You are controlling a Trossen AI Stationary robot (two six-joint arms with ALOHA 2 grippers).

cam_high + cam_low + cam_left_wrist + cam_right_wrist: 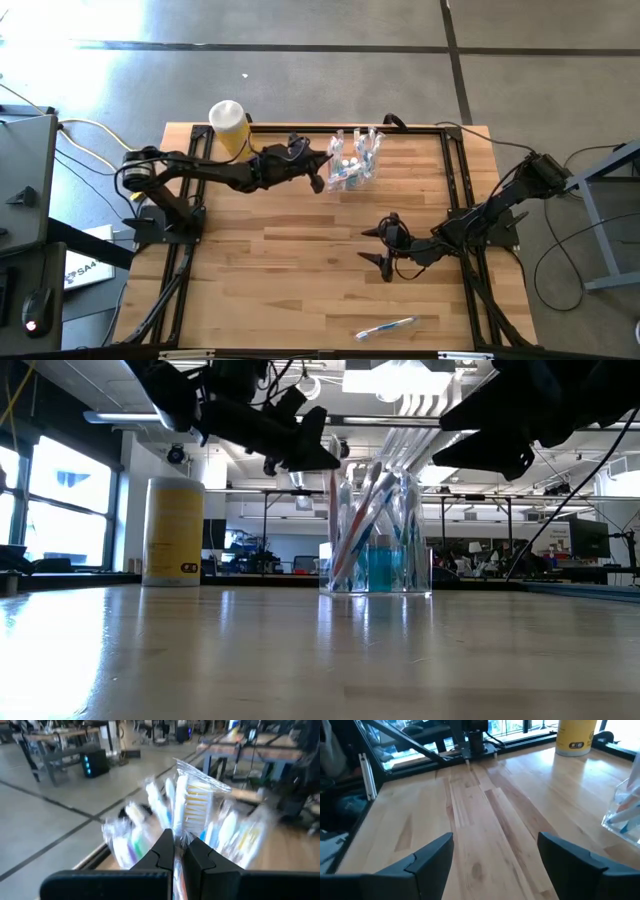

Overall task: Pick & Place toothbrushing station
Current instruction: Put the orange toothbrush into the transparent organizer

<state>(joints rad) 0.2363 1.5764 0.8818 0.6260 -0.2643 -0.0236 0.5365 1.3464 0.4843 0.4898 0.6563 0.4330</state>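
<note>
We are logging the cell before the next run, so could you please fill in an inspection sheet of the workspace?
Surface: wooden table, bare in the middle.
Job's things: clear cup packed with toothbrushes; one loose toothbrush near the front edge.
Clutter: yellow container at the back.
Grippers: left gripper shut on a wrapped toothbrush at the cup; right gripper open over the table.
Cables: along both arms and on the floor.
Surroundings: workshop benches behind.

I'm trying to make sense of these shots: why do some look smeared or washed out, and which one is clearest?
Left wrist view: the toothbrushes are smeared with blur beyond the shut left gripper. Low view: bright windows and ceiling lights turn both arms into silhouettes, and glare sheens the table. Right wrist view: sharp wood grain between the open right gripper fingers. High view: even light and the clearest overall.
</note>
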